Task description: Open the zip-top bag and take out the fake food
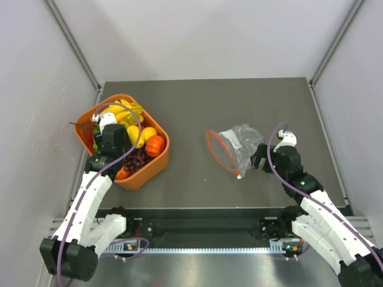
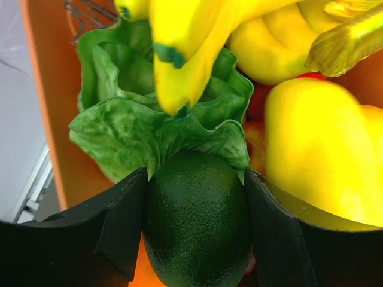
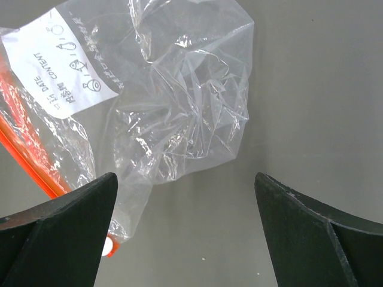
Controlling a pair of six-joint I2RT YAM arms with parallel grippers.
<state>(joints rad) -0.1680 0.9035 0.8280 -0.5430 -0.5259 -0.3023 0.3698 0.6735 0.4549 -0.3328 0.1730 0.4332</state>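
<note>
**Spotter:** Any writing on show?

**Me:** One white label (image 3: 63, 66) stuck to the zip-top bag (image 3: 173, 101). I read "DATE" and "CONTENT" on it, printed in capitals. The smaller marks beside them are too fine to make out.

**Spotter:** Where's the bag?

**Me:** It's lying crumpled on the bench (image 1: 197, 101), right of centre and well apart from the orange basket (image 1: 163, 162). Its orange zip strip (image 3: 36, 170) faces the basket side, and from above it makes an open loop.

**Spotter:** Your right hand?

**Me:** My right hand (image 3: 185, 179) is spread wide with nothing in it, over the bench at the bag's edge. One corner of the plastic runs under a finger (image 3: 66, 233). I can't tell if they touch.

**Spotter:** And the left?

**Me:** My left hand (image 2: 194, 176) is over the basket, part-way apart and clamped on the dark green fruit (image 2: 197, 227), with a pad against each side. Just beyond it is the ruffled lettuce (image 2: 131, 131), and the bananas (image 2: 185, 54) lie on top of that.
</note>
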